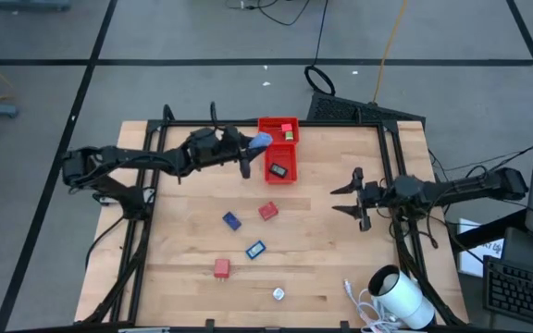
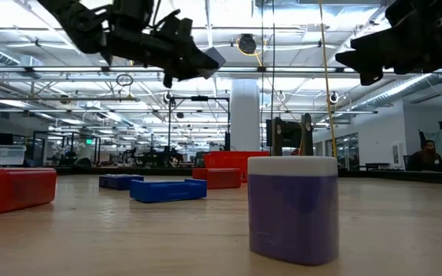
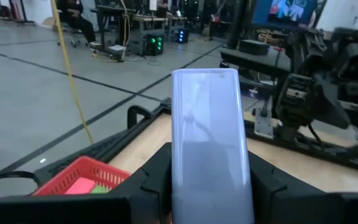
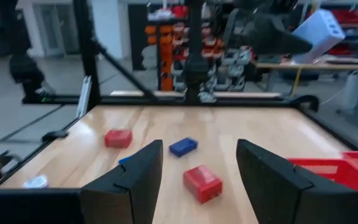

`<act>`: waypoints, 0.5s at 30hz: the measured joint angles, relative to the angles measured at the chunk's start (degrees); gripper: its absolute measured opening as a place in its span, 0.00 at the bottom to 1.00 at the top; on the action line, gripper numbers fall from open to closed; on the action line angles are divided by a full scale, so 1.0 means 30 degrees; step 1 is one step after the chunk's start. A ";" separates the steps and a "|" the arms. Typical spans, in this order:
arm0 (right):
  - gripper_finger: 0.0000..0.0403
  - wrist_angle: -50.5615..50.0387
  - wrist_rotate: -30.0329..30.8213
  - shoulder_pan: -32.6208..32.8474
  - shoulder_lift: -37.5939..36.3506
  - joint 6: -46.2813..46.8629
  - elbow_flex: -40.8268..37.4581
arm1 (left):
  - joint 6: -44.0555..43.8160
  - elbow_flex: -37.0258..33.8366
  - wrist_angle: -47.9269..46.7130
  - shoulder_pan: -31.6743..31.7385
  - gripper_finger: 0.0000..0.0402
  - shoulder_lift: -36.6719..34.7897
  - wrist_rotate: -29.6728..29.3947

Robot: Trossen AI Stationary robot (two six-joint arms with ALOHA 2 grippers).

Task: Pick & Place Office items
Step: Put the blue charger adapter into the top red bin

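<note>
Hands first: the left hand [image 1: 251, 148] is hanging above the desk [image 1: 340, 268] beside the red tray [image 1: 278, 174], its fingers [image 3: 151, 180] closed narrowly on a light-blue block [image 1: 261, 141]. In the left wrist view that block [image 3: 211, 143] is standing upright between the two dark fingers, pressed by both. In the low view the block [image 2: 212, 58] is sitting well above the desk surface, clear of everything below it.

The right hand [image 1: 352, 200] is waiting over the right part of the desk, its fingers [image 4: 129, 180] standing moderately apart and holding nothing; in the right wrist view bare wood is showing between them.

The red tray is lying at the far edge of the desk, with two compartments. The far compartment is holding a green-white piece [image 1: 288, 135], and the near compartment is holding a black piece [image 1: 278, 170].

Loose items are lying on the bare wood, apart from one another: a red block [image 1: 267, 211] near the middle, a blue block [image 1: 231, 220] just to its left, a second blue piece [image 1: 255, 249] nearer the front, another red block [image 1: 221, 268] at the front left, and a whitish piece [image 1: 278, 294] close to the front edge. A white cylinder [image 1: 403, 298] with a cable is resting at the front right corner.
</note>
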 joint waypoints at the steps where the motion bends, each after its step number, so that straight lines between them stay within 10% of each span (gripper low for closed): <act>1: 0.49 0.0246 0.0005 -0.0159 -0.0216 0.0000 -0.0155 | -0.0123 0.0399 0.0065 0.0142 0.30 0.0447 0.0085; 15: 0.49 0.0400 0.0000 -0.0604 -0.0694 0.0007 -0.0404 | -0.0928 0.9702 -1.0558 0.2744 0.30 0.7254 0.0368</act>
